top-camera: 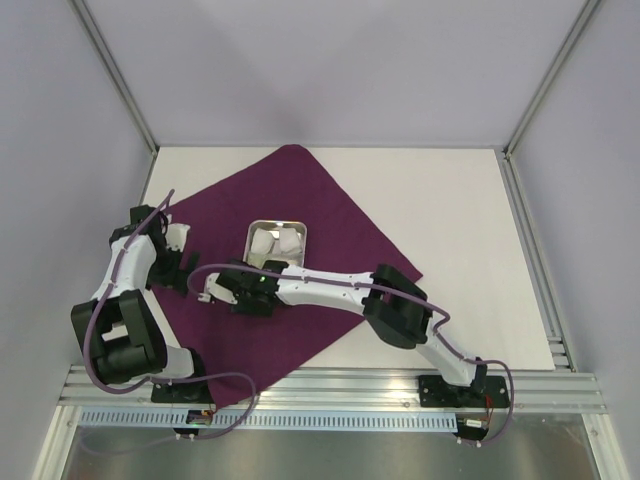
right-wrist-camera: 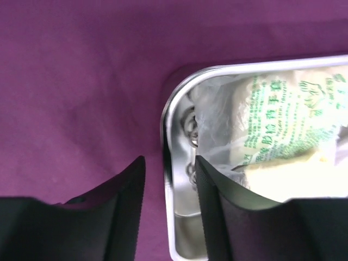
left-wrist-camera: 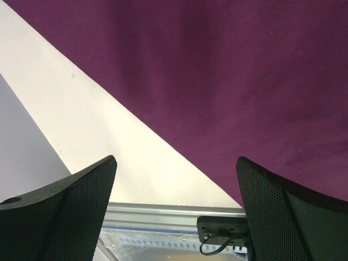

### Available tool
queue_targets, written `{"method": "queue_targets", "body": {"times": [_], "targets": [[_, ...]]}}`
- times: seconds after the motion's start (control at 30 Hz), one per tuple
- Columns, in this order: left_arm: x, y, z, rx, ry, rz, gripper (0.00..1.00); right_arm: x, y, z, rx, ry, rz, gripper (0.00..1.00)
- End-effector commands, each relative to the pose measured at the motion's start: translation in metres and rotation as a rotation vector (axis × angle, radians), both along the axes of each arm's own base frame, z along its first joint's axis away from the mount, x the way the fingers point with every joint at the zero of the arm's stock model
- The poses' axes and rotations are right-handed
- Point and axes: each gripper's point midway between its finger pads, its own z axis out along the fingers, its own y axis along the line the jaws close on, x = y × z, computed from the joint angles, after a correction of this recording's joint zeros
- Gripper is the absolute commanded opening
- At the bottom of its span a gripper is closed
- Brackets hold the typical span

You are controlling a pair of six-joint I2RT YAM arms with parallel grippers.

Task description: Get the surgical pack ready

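The deep-purple cloth (top-camera: 330, 210) lies spread flat as a diamond on the white table. The small steel tray (top-camera: 252, 232) sits at its middle and holds white pieces and a clear packet (top-camera: 290, 240). In the right wrist view the packet (right-wrist-camera: 277, 114) has green print, and the metal ring handles of the forceps (right-wrist-camera: 191, 128) lie beside it. My right gripper (right-wrist-camera: 169, 163) is open and straddles the tray's rim (right-wrist-camera: 167, 125), one finger on the cloth (right-wrist-camera: 81, 81), the other inside the tray. My left gripper (left-wrist-camera: 176, 212) is wide open and empty above the cloth's left edge (left-wrist-camera: 244, 81).
The white table (top-camera: 450, 220) shows bare to the right of the cloth and along its left edge (left-wrist-camera: 98, 125). An aluminium rail (top-camera: 330, 385) runs along the near edge. Grey walls and frame posts (top-camera: 120, 70) enclose the back and sides.
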Motion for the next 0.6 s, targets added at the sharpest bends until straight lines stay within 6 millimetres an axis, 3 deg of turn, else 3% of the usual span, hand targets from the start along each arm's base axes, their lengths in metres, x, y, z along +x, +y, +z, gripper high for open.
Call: {"method": "queue_targets", "body": {"times": [0.0,0.13,0.27,0.47,0.57], "targets": [[0.005,-0.002,0.013,-0.02,-0.042,-0.014,1.0,0.009,0.017,0.045,0.082,-0.151,-0.034,0.47],[0.004,-0.005,0.013,-0.034,-0.046,-0.012,1.0,-0.009,0.025,0.073,0.17,-0.185,-0.066,0.52],[0.002,-0.006,0.015,-0.039,-0.044,0.0,1.0,-0.015,0.019,0.105,0.268,-0.153,-0.167,0.53],[0.0,-0.012,0.022,-0.059,-0.08,-0.002,1.0,-0.031,-0.002,0.114,0.384,-0.025,-0.415,0.53],[-0.002,-0.015,0.025,-0.068,-0.086,-0.008,1.0,-0.029,-0.027,0.115,0.441,0.009,-0.692,0.55]]}}
